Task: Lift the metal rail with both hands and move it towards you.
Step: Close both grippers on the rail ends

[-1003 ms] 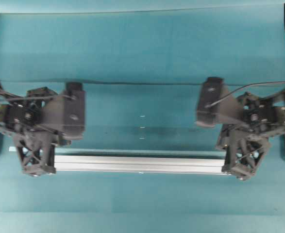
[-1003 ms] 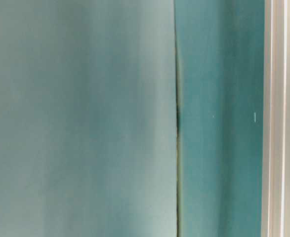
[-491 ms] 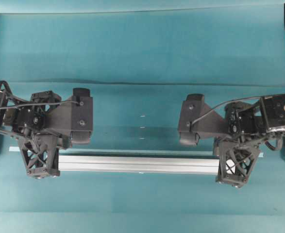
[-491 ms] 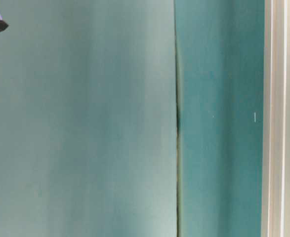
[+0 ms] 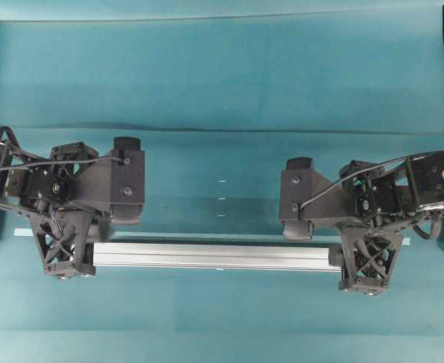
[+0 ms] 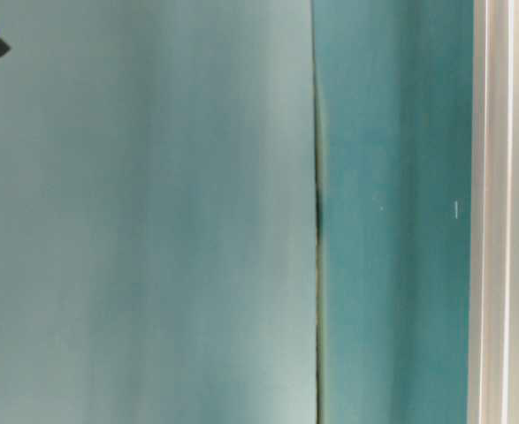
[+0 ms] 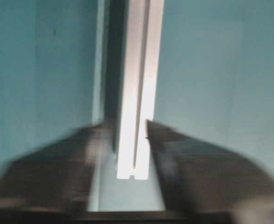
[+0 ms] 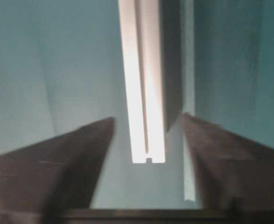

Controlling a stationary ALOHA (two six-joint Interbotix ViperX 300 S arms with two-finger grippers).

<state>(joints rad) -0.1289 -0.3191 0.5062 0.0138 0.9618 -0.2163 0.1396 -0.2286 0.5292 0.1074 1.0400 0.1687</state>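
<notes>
You will find no brand, label or readable writing anywhere in these views. The long silver-white grooved aluminium rail (image 5: 214,255) lies flat on the teal cloth-covered counter (image 5: 222,83), running straight from side to side in the overhead view, with a lengthwise slot showing along its top and a notched profile at each cut end. Just behind the rail, on the far side of it, a thinner pale flat tape strip (image 5: 206,236) runs parallel and reaches further out at both ends.

Your black lattice-fingered left hand (image 5: 64,253) sits over the rail's left end. In the left wrist view its fingers (image 7: 174,149) stand either side of the rail; the right one looks to be touching it, the left one is too blurred to tell, so you cannot say whether it grips. Your black lattice-fingered right hand (image 5: 367,261) sits over the rail's right end with its fingers (image 8: 76,154) spread wide, a clear gap of cloth between each finger and the rail. A few small white marks (image 5: 222,199) dot the cloth beyond the rail's middle.
</notes>
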